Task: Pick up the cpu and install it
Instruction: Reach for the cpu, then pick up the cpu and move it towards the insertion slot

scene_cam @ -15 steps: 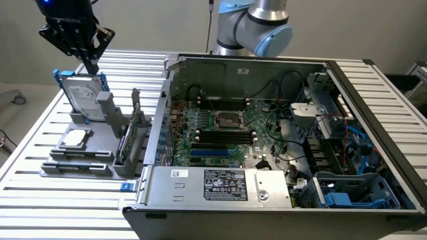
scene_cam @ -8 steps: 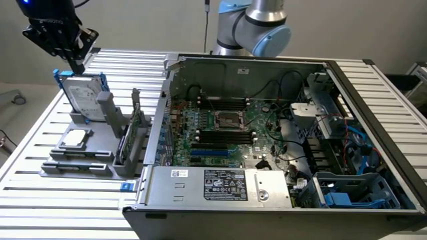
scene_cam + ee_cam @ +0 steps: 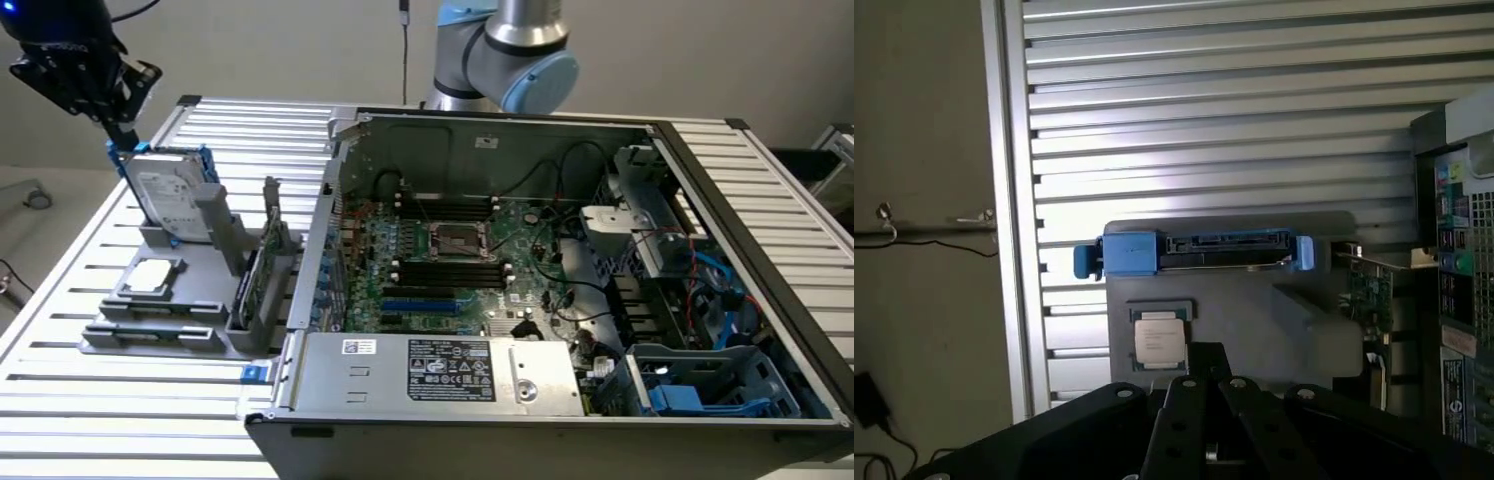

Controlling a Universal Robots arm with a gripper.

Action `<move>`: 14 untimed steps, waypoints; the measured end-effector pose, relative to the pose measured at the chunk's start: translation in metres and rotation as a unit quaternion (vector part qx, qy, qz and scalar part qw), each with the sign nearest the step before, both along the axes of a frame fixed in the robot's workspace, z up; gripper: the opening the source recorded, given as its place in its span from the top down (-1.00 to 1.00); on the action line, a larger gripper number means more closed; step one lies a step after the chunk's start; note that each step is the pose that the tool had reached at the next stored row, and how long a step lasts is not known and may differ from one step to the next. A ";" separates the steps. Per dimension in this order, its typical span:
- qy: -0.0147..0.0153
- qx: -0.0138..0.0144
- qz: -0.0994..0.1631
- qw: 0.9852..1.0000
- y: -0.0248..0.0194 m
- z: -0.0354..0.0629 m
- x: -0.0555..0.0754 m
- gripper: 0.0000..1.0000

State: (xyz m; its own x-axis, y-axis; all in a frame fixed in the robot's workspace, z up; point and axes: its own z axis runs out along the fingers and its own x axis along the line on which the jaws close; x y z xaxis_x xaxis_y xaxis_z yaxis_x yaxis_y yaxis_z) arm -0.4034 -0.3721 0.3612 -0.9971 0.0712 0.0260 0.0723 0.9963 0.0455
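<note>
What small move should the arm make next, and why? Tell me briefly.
Probably open the gripper and centre it above the cpu: it is shut and empty, high up by the upright hard drive, while the cpu lies untouched in its grey holder.

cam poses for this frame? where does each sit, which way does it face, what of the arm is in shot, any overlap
Exterior view: off the arm, raised, looking down at an angle over the slatted table and the open computer case; shows the arm beyond the case and the gripper above the hard drive.
Wrist view: on the wrist, looking down past the gripper at the grey holder.
Shared: gripper, hard drive, cpu, holder, table.
</note>
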 end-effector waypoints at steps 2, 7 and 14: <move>0.000 0.000 0.000 1.000 0.0007 -0.0022 -0.009 0.79; 0.001 0.000 0.000 1.000 0.0009 -0.0033 -0.017 0.79; 0.001 0.000 0.000 1.000 0.0008 -0.0033 -0.017 0.79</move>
State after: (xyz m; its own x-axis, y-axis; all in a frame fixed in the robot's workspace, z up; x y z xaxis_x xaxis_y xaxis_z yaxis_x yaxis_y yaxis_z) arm -0.4207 -0.3713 0.3580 -0.9971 0.0712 0.0276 0.0724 0.9963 0.0453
